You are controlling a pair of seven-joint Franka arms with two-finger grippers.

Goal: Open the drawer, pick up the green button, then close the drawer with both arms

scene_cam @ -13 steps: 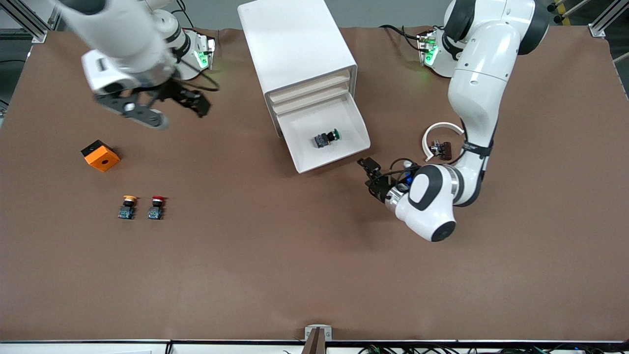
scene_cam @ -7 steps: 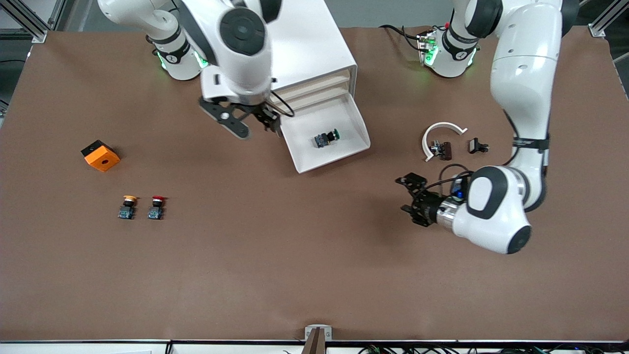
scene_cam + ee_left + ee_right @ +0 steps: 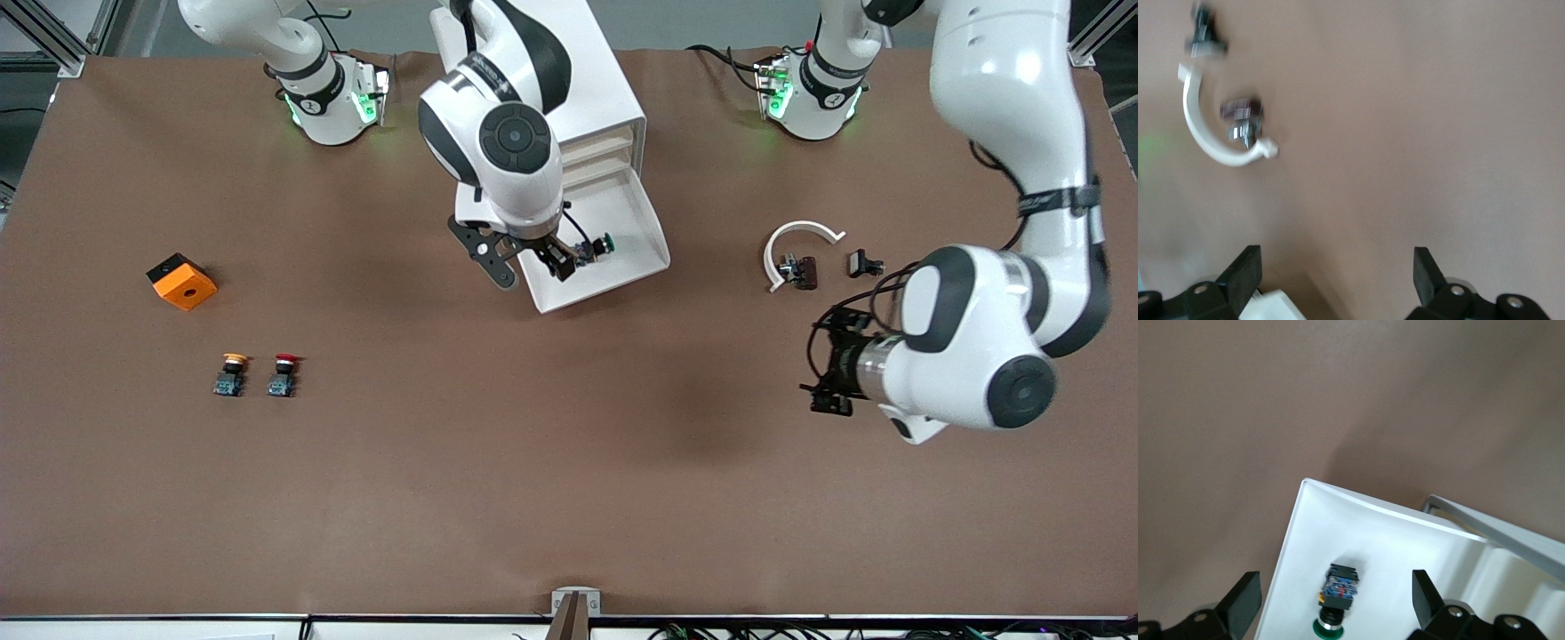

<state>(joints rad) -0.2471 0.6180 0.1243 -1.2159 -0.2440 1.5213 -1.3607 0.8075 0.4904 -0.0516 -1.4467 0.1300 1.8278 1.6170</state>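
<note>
Claws both wide and empty: right claw (image 3: 526, 263) has swung over the open drawer (image 3: 653, 262) above the button (image 3: 594, 249); left claw (image 3: 827, 366) has drawn away, over bare desk (image 3: 569, 480). Grasp comes next.

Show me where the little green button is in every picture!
Front view: the green button lies in the open drawer, just beside the right gripper, which is open.
Right wrist view: the button lies between the fingers, still in the drawer.
Left wrist view: not in it.
Shared landmark: the white drawer.
</note>
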